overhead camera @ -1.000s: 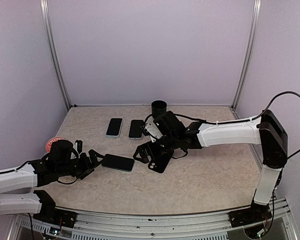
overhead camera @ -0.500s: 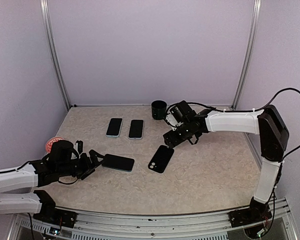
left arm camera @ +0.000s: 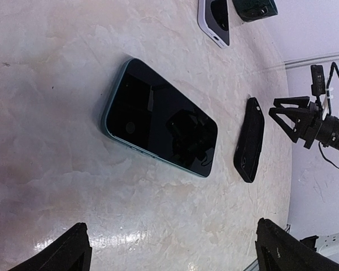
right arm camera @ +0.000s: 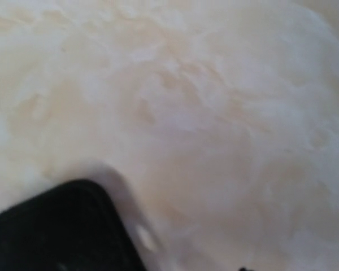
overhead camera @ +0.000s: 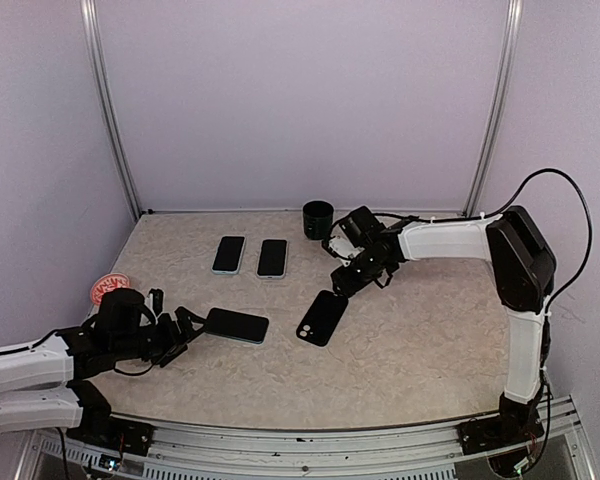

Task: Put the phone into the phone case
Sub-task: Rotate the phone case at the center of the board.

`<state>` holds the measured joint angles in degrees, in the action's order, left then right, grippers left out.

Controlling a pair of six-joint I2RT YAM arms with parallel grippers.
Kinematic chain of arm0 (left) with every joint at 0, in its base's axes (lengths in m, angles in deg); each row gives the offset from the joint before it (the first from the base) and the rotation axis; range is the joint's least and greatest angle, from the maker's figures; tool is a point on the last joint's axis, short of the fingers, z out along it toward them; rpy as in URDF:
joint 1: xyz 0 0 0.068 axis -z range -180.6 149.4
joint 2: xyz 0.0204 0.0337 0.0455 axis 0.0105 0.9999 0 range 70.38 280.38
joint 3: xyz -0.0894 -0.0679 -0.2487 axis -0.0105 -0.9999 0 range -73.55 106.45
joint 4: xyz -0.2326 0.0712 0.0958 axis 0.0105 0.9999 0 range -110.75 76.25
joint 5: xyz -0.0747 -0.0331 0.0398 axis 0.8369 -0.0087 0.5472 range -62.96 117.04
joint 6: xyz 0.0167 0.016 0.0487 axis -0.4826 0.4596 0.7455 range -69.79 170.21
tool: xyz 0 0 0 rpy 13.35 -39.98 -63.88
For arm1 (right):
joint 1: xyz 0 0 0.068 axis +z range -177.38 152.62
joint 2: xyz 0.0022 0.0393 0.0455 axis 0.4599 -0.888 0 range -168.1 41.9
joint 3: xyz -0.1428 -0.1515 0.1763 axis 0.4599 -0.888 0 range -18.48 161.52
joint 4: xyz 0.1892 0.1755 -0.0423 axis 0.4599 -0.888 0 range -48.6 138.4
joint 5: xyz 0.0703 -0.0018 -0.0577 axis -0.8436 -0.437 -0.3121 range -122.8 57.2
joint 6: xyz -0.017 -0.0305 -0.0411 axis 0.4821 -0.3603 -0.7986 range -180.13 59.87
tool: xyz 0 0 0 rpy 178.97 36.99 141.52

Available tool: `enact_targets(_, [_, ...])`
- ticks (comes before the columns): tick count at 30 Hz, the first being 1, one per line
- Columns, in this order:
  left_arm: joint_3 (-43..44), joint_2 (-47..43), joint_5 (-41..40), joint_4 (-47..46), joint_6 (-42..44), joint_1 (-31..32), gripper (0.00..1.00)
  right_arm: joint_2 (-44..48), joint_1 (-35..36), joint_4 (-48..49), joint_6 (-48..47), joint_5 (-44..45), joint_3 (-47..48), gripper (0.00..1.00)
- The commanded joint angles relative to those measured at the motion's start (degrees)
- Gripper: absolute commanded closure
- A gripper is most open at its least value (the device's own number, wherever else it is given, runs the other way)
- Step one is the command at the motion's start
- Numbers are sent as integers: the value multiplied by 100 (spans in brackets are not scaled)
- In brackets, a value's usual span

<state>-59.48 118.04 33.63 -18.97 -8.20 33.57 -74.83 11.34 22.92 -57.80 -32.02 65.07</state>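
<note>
The phone, dark-screened with a teal edge, lies flat on the table; the left wrist view shows it as the phone. My left gripper sits just left of it, open, its fingertips wide apart with only table between them. The black phone case lies to the right of the phone, also seen as the case. My right gripper hovers at the case's far end, holding nothing. In the blurred right wrist view one corner of the case shows; the fingers do not.
Two more phones lie side by side farther back. A black cup stands by the back wall. A red round object sits at the table's left edge.
My right gripper has come down and moved to the case's far end, leaving the case flat on the table. The left arm has barely moved.
</note>
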Motion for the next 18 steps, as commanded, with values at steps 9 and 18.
enact_targets(9, [0, 169, -22, -134, 12, 28, 1, -441, -10, 82, -49, -316, 224, 58])
enact_targets(18, [-46, 149, -44, -133, 8, 29, 1, -520, -36, 195, 53, -504, 155, 92])
